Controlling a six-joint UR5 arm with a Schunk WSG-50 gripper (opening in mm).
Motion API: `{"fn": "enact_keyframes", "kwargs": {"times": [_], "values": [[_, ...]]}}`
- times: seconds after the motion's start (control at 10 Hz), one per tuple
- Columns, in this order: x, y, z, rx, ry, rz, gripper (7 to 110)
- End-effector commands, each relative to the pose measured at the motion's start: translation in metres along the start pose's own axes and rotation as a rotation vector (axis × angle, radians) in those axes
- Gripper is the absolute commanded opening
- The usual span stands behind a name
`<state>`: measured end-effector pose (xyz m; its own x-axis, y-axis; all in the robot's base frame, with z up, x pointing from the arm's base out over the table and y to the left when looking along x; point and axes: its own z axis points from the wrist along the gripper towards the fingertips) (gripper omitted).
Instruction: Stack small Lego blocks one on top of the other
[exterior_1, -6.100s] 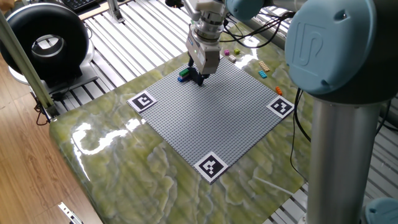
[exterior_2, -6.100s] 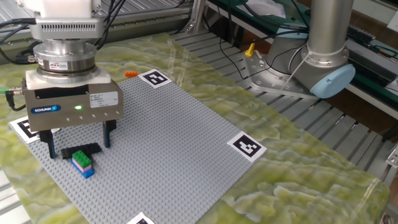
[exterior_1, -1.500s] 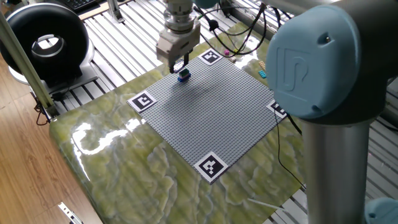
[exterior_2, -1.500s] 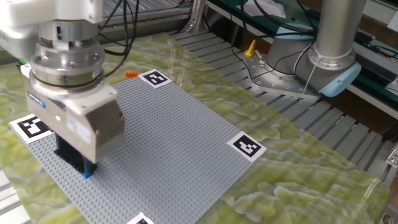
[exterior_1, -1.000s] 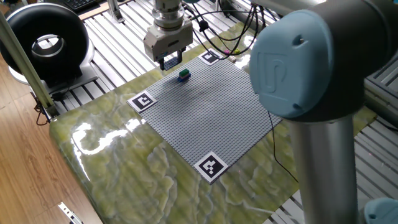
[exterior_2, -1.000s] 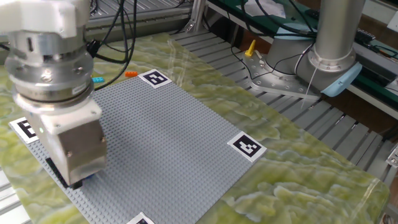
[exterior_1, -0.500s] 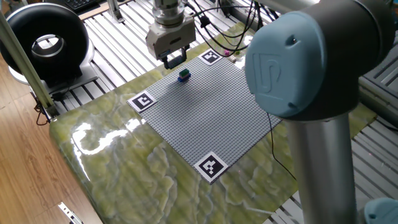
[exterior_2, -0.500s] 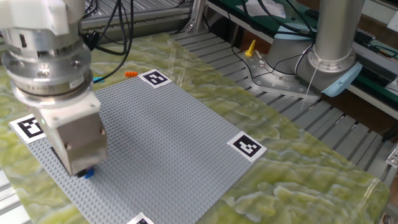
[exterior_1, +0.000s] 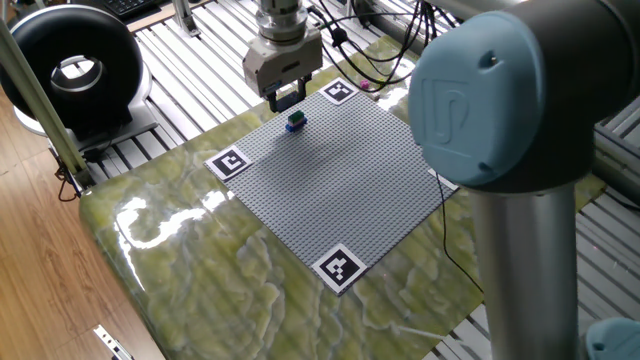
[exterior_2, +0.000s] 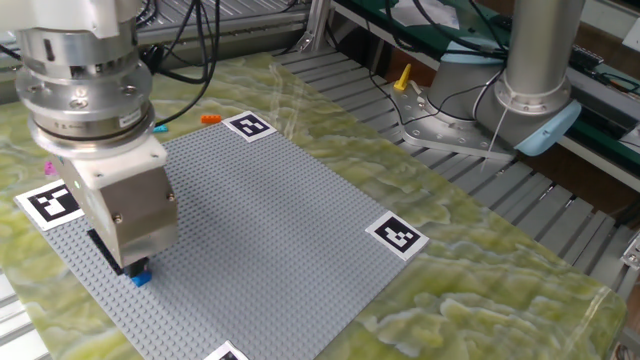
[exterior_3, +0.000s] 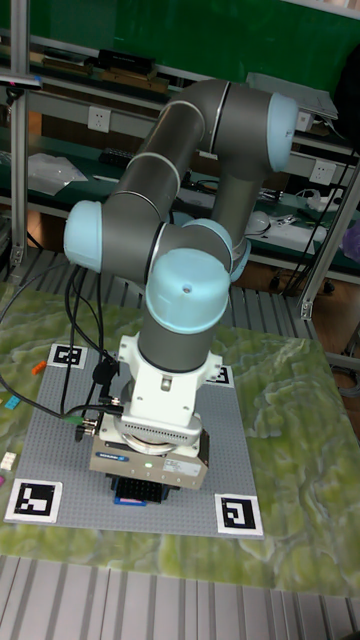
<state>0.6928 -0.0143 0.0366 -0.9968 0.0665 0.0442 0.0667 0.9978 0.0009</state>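
Gripper (exterior_1: 286, 100) hangs just above the Lego stack (exterior_1: 295, 121) near the far corner of the grey baseplate (exterior_1: 340, 180). Stack reads green on top, dark blue at the base (colours between not resolved from one fixed view). Gripper's black fingers stand apart, a black brick held between them. From the other fixed view the gripper (exterior_2: 128, 268) body hides most of the stack (exterior_2: 139, 275); only a blue corner shows on the baseplate (exterior_2: 270, 230). Tall fixed view: gripper (exterior_3: 141, 492) over a dark blue edge of the stack (exterior_3: 128, 501). Loose orange brick (exterior_2: 209, 119) lies off the plate beside a marker tag (exterior_2: 250, 126).
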Motion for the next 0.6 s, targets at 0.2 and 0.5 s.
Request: {"fn": "enact_keyframes", "kwargs": {"times": [0.2, 0.5], "values": [[0.0040, 0.0006, 0.0112, -0.045, -0.043, 0.001, 7], [0.0077, 0.0008, 0.0110, -0.047, -0.030, 0.010, 7]]}}
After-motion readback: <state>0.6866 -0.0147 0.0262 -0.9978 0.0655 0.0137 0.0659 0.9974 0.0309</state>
